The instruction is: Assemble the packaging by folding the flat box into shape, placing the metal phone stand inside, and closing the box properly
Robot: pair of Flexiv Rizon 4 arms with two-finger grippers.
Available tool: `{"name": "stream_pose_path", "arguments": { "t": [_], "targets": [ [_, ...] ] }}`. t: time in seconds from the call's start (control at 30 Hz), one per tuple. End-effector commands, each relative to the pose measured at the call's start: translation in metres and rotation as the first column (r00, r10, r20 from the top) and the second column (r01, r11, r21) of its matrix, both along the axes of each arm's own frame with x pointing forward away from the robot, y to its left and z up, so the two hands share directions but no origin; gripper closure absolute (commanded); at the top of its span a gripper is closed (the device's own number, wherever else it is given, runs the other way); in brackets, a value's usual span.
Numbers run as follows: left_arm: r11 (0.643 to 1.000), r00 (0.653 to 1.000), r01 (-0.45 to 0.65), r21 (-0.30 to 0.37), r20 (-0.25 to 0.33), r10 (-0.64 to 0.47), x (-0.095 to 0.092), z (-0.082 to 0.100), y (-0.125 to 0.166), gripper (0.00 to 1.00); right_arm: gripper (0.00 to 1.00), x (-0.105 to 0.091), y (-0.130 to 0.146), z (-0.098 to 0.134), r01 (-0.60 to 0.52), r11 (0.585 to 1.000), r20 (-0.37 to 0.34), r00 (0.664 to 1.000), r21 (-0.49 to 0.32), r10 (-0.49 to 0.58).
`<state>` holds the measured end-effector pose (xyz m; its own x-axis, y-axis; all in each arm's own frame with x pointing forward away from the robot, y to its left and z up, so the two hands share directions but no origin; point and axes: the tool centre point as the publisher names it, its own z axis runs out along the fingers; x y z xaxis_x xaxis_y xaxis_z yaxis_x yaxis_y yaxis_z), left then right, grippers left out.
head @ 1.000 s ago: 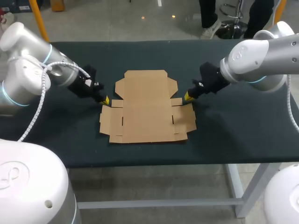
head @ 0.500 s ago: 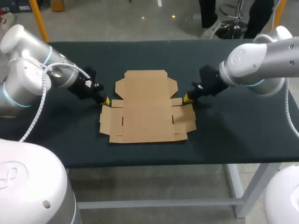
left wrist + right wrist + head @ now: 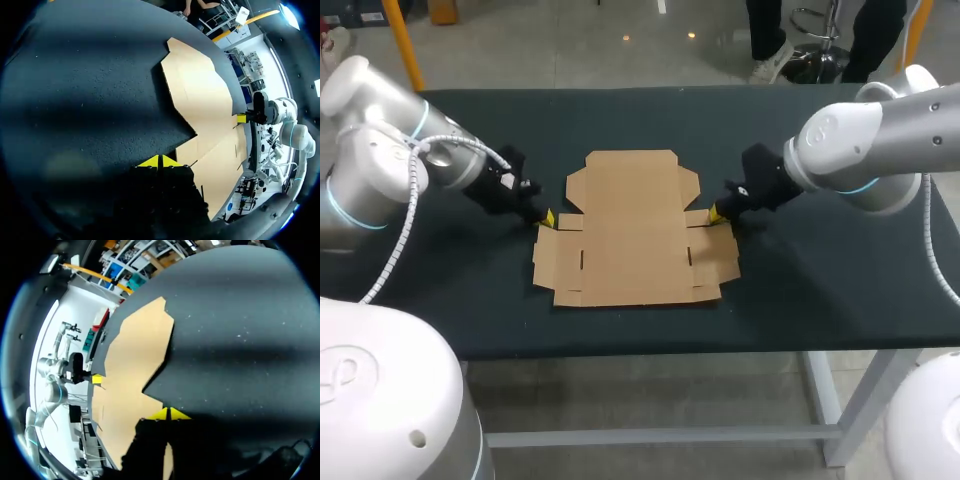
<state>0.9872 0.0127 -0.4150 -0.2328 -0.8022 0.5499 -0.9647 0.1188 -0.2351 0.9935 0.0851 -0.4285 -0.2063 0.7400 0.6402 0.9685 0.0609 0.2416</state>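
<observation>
The dark table (image 3: 800, 290) spreads out on every side of the flat box (image 3: 632, 235), which lies fully unfolded with its flaps spread; no metal phone stand is in sight. The cardboard looks light and thin. It should bend readily at its scored creases and may slide when pushed, so I judge the free edges of the side flaps the best place to take hold. The left arm (image 3: 390, 160) slants down toward the box's left side and the right arm (image 3: 880, 150) toward its right, mirrored. The left gripper (image 3: 548, 216) and right gripper (image 3: 716, 212) each have their yellow tips pressed together at the cardboard's edge, just beside a side notch of the box.
</observation>
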Motion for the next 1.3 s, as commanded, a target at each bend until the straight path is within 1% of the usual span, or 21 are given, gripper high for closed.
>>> {"name": "stream_pose_path", "arguments": {
  "t": [0.03,0.37,0.57,1.1,1.3],
  "targets": [
    [1.000,1.000,0.006,-0.003,-0.007,-0.006,0.003,-0.004,-0.001,1.00,1.00,0.000,0.001,-0.002,-0.002,1.000,0.007,1.000,0.012,0.002],
    [1.000,1.000,0.008,-0.028,-0.008,-0.009,0.001,-0.007,-0.004,1.00,1.00,-0.001,0.002,-0.001,0.003,0.999,0.019,1.000,0.032,-0.004],
    [0.999,1.000,0.010,-0.039,0.008,-0.010,-0.001,-0.002,-0.005,1.00,1.00,-0.002,0.002,0.001,0.006,0.999,0.025,1.000,0.045,-0.007],
    [0.999,0.999,0.029,-0.040,0.028,-0.028,-0.005,0.005,-0.011,1.00,1.00,-0.005,0.007,0.008,-0.006,0.998,0.046,0.999,0.066,0.003],
    [0.999,0.999,0.022,-0.028,0.033,-0.021,-0.007,0.008,-0.013,1.00,1.00,-0.006,0.009,0.010,-0.009,0.998,0.052,0.999,0.065,0.006]
  ]
}}
